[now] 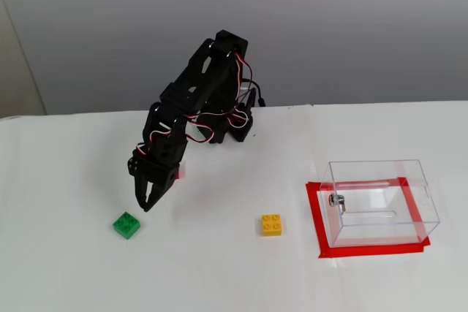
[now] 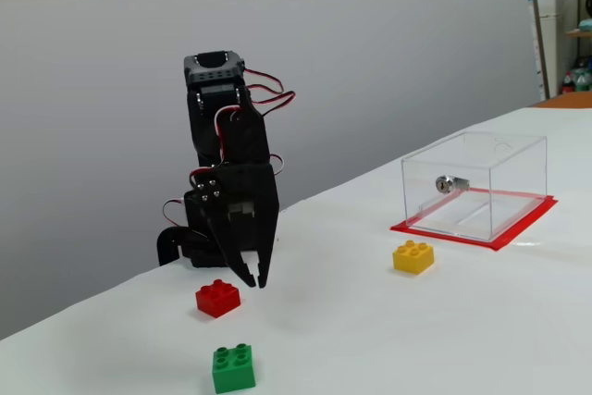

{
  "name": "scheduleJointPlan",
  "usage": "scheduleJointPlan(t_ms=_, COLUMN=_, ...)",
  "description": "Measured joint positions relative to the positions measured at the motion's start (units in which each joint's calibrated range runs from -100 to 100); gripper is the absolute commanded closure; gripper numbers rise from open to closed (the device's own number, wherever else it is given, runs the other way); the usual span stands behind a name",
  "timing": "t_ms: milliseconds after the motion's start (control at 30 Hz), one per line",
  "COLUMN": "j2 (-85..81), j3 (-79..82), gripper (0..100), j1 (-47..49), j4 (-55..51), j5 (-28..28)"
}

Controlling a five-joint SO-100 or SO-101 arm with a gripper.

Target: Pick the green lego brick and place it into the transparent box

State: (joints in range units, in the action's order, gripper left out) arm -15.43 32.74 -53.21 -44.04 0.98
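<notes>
While gripper (image 1: 145, 206) hovers, red brick (image 2: 217, 298) behind, yellow brick (image 1: 271, 224) apart.

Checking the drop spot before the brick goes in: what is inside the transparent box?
The transparent box holds no brick; only a small metal fitting on its wall and red tape beneath show through. Nothing is hidden.

Glossy plastic forms the green lego brick (image 2: 233, 368), the transparent box (image 2: 474, 186) is clear, shiny plastic with a metal fitting (image 2: 446, 183), and the surface (image 2: 444, 321) looks matt white.
</notes>
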Motion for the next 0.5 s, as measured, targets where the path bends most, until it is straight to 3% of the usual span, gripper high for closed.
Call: scheduleJointPlan(t_ms=500, j2=4.06, j3=-0.18, gripper=96, j1=-2.56, j4=2.31, j5=5.32)
